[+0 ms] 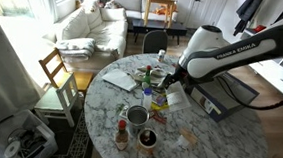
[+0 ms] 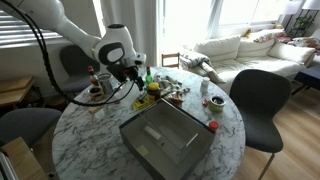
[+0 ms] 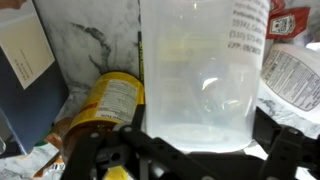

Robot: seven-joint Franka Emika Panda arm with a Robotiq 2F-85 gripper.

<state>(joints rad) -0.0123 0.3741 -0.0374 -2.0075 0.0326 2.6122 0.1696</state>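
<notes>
A clear, frosted plastic container (image 3: 195, 75) fills the middle of the wrist view, standing between the two black fingers of my gripper (image 3: 195, 152). The jaws are spread wide on either side of it, and I cannot tell whether the pads touch its walls. In both exterior views the gripper (image 1: 171, 89) (image 2: 133, 80) hangs low over the cluttered middle of the round marble table (image 1: 207, 144) (image 2: 225, 135). A brown jar with a yellow lid stands just left of the container. A white bottle (image 3: 292, 70) lies to its right.
A grey rectangular bin (image 2: 165, 140) sits on the table's near half. A mug (image 1: 137, 117), a dark cup (image 1: 147, 140) and a small sauce bottle (image 1: 122, 138) stand near the edge. A card (image 3: 25, 50) lies beside the jar. Chairs (image 2: 262, 100) (image 1: 57, 73) ring the table.
</notes>
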